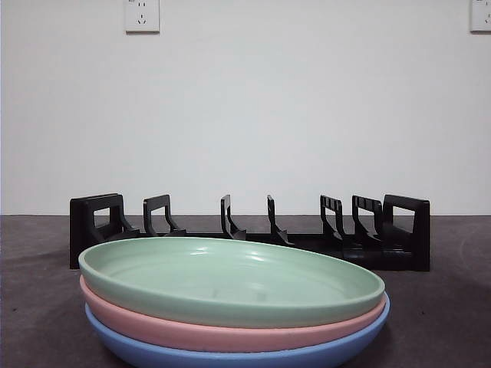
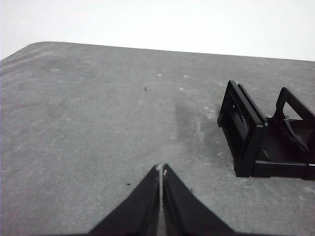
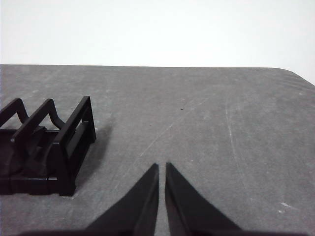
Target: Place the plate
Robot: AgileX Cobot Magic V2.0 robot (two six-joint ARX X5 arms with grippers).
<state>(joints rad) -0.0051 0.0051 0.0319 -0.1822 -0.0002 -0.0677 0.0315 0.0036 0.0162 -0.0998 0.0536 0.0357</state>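
Note:
Three plates are stacked at the front of the table in the front view: a green plate on top, a pink plate under it and a blue plate at the bottom. Behind the stack stands a black slotted plate rack, with no plate in it. My left gripper hangs shut and empty over bare table beside one end of the rack. My right gripper is shut and empty beside the rack's other end. Neither gripper shows in the front view.
The grey table top runs to a rounded far corner in each wrist view. A white wall with two power sockets stands behind the table.

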